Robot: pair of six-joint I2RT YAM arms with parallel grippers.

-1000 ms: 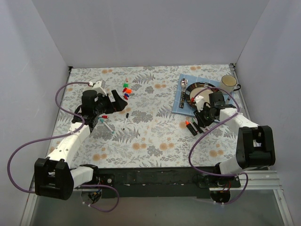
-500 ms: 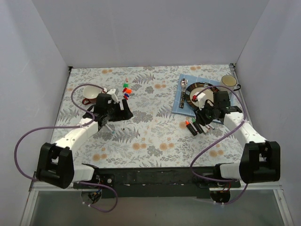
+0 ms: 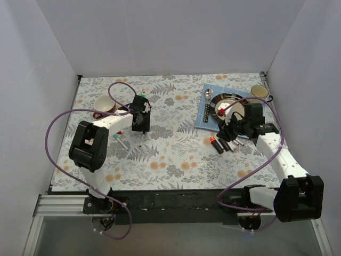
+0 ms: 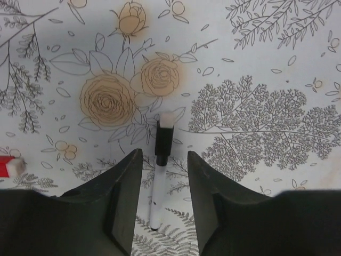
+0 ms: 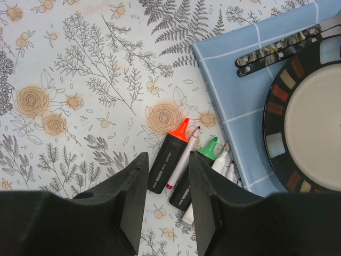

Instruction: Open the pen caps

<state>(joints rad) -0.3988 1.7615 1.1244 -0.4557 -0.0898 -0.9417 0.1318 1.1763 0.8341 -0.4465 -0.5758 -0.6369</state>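
A slim white pen [image 4: 158, 181] with a black section and a white end lies alone on the floral cloth. My left gripper [image 4: 162, 156] hangs over it, jaws apart on either side of the barrel with gaps showing, so it stands open. In the top view this gripper [image 3: 141, 127] is left of centre. A few coloured pen caps [image 3: 144, 98] peek out beside its wrist. My right gripper [image 5: 166, 158] is open above a black marker with an orange tip [image 5: 169, 160], a slim white pen [image 5: 184, 156] and a green-tipped black marker [image 5: 208, 151], holding nothing.
A blue napkin [image 5: 234, 90] carries a dark-rimmed plate [image 5: 277, 101] and a knife [image 5: 277, 48]. A mug [image 3: 259, 92] stands at the far right, a red and white cup [image 3: 103, 105] at the left. Another pen [image 3: 120, 141] lies left of my left gripper.
My left arm came down over the lone pen, and its jaws narrowed. The right gripper shifted slightly over the marker group.
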